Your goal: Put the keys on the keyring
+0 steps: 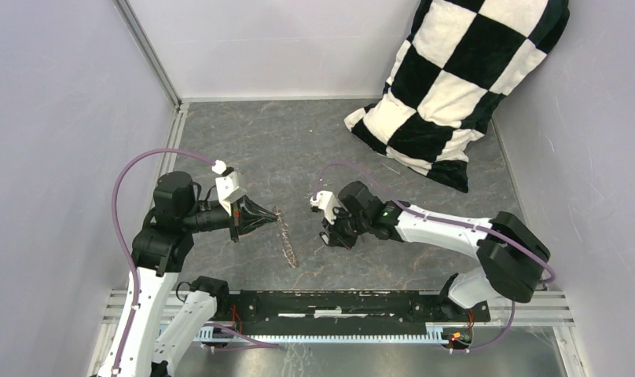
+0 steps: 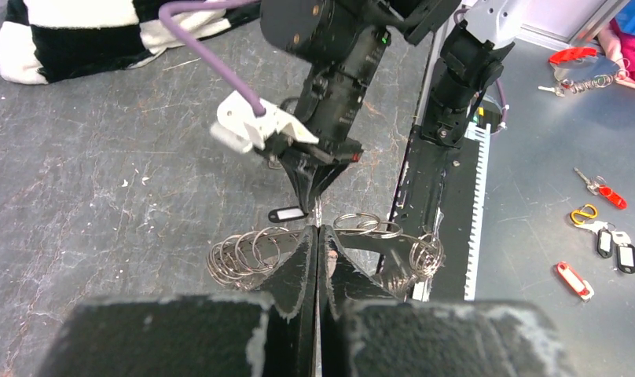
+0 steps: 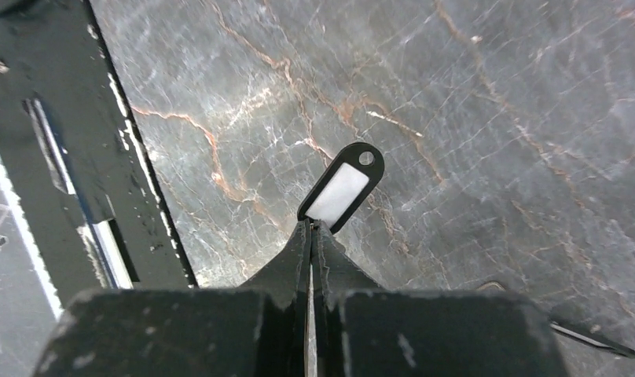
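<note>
The keyring (image 1: 285, 239) is a large wire ring hung with many small silvery split rings (image 2: 215, 263). It stands on edge between the two arms. My left gripper (image 1: 271, 222) (image 2: 316, 228) is shut on its wire from the left. One of the keys (image 3: 342, 188) shows as a small black tag with a white label window and a hole at its far end. My right gripper (image 3: 311, 224) (image 1: 330, 239) is shut on its near end and points down at the table. In the left wrist view that key (image 2: 287, 214) hangs just beyond the keyring. No other key shows on the keyring.
A black-and-white checkered pillow (image 1: 456, 86) lies at the back right. A black rail (image 1: 338, 302) (image 3: 55, 157) runs along the near table edge. Beyond it in the left wrist view, coloured key tags (image 2: 605, 236) and a red item (image 2: 574, 55) lie on a lower surface.
</note>
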You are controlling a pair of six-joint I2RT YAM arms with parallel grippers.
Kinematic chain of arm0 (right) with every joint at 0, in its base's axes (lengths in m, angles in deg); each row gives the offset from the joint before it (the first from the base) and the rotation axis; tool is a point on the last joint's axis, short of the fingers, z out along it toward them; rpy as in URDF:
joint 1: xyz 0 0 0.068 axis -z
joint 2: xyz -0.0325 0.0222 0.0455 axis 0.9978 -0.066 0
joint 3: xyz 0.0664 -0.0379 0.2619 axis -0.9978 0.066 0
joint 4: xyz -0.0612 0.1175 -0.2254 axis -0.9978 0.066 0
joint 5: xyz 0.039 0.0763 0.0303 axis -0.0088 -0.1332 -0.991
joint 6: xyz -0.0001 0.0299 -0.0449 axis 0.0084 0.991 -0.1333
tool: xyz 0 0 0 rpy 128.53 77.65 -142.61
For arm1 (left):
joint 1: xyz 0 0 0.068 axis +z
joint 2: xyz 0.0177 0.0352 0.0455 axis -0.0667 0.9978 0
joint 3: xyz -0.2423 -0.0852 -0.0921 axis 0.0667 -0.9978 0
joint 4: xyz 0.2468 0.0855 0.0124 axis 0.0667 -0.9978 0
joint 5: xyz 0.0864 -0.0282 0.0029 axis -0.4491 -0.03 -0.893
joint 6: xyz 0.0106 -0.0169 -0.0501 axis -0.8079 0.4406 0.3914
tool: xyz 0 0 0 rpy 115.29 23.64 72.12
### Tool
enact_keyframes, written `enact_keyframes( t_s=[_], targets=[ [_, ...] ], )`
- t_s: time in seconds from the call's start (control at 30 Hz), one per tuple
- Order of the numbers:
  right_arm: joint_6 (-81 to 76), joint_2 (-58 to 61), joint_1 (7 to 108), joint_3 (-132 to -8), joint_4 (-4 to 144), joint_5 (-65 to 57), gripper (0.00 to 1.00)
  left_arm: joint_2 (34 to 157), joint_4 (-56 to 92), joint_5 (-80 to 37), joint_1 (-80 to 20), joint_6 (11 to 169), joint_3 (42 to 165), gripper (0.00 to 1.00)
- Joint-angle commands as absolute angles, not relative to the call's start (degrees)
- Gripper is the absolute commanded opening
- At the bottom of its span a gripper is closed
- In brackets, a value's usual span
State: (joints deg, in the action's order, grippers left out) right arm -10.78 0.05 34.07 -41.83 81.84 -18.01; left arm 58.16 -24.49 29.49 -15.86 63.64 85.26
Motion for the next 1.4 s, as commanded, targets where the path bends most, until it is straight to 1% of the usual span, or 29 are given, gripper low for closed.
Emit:
enact_keyframes(
  t_s=[0.0,0.03,0.13,0.37,0.4,0.57,0.63,0.73,0.8,0.87,0.9,0.97,1.0,1.03,1.37],
  targets=[
    [-13.15,-2.89,32.25,-41.92,77.65,-14.64,0.00,57.76,-21.81,31.19,-15.96,61.80,86.87,0.02],
    [-13.00,-3.64,32.02,-42.00,76.73,-14.57,0.01,57.75,-21.88,31.24,-15.89,61.92,87.02,0.02],
    [-13.21,-6.20,31.29,-42.37,76.01,-12.82,0.09,57.85,-21.85,31.32,-15.95,61.97,87.31,0.02],
    [-13.58,-6.04,30.85,-40.62,75.46,-10.63,0.35,57.95,-21.81,31.62,-15.95,61.90,87.34,0.02],
    [-13.99,-5.58,30.80,-40.60,75.93,-10.19,0.37,58.06,-21.88,31.80,-15.90,61.90,87.34,0.02],
    [-15.66,0.62,30.94,-38.90,75.75,-5.33,0.38,58.46,-21.90,32.17,-15.89,62.14,88.00,0.02],
    [-15.58,4.87,31.00,-36.29,72.97,-3.62,0.38,58.38,-21.82,31.98,-15.92,62.48,88.40,0.02],
    [-14.17,8.97,31.20,-31.33,66.58,-4.60,0.37,58.21,-21.82,31.94,-15.91,62.76,88.82,0.02],
    [-15.26,8.10,31.28,-30.54,65.90,-7.22,0.35,58.07,-21.81,32.04,-15.93,62.68,88.92,0.02],
    [-15.72,5.80,31.38,-30.83,66.16,-10.00,0.35,58.01,-21.81,31.95,-15.96,62.67,88.83,0.02],
    [-15.07,4.64,31.35,-30.94,65.68,-11.47,0.38,58.02,-21.95,31.82,-15.89,62.67,88.83,0.02],
    [-14.05,3.21,31.35,-30.62,64.07,-13.48,0.47,57.94,-22.26,31.86,-15.91,62.46,88.98,0.02],
    [-13.42,3.02,31.31,-30.24,62.91,-13.66,0.51,57.86,-22.33,31.86,-15.89,62.36,89.01,0.02],
    [-13.16,2.94,31.35,-29.88,62.00,-13.46,0.51,57.77,-22.44,31.75,-15.87,62.29,89.01,0.02],
    [-13.04,-0.95,31.42,-31.20,61.38,-10.96,0.50,58.00,-22.52,31.75,-15.87,62.13,89.18,0.02]
  ],
)
